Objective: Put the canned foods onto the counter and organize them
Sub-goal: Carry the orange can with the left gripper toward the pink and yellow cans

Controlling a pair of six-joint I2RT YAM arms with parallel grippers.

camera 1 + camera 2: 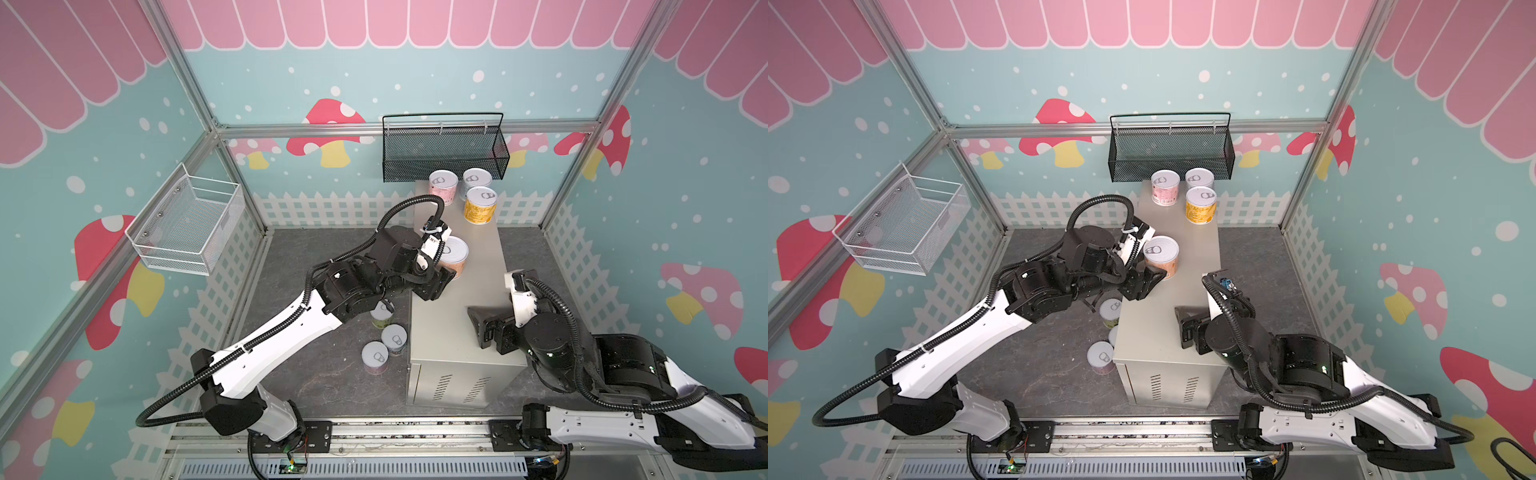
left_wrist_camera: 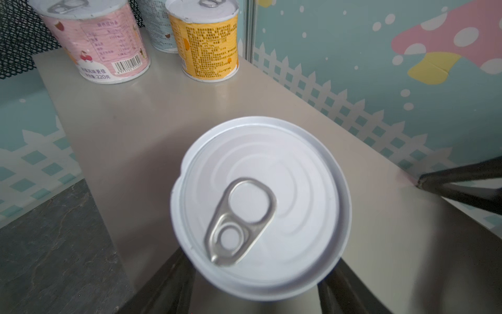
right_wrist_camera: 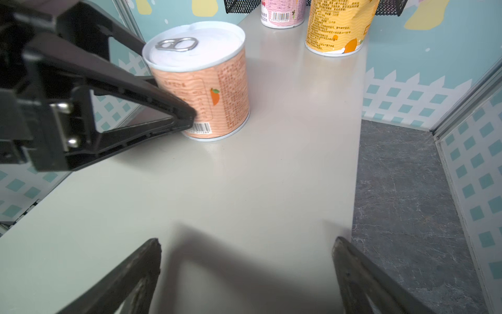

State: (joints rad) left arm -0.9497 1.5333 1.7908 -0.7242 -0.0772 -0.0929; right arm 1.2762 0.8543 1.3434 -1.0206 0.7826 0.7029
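The beige counter (image 1: 440, 324) carries a pink can (image 1: 443, 187), a white-blue can (image 1: 477, 179) and a yellow can (image 1: 480, 204) at its far end. Mid-counter stands an orange can (image 1: 455, 253), upright with its base on the top (image 3: 201, 78). My left gripper (image 1: 446, 262) is opening at that orange can; its lid (image 2: 260, 206) fills the left wrist view. Three more cans stand on the floor left of the counter: a green one (image 1: 382, 316) and two others (image 1: 394, 338) (image 1: 375, 357). My right gripper (image 3: 247, 242) hangs open over the counter's near end, holding nothing.
A black mesh basket (image 1: 442, 153) hangs on the back wall just above the far cans. A white wire basket (image 1: 189, 222) is fixed to the left wall. Dark stone floor (image 1: 311, 374) surrounds the counter.
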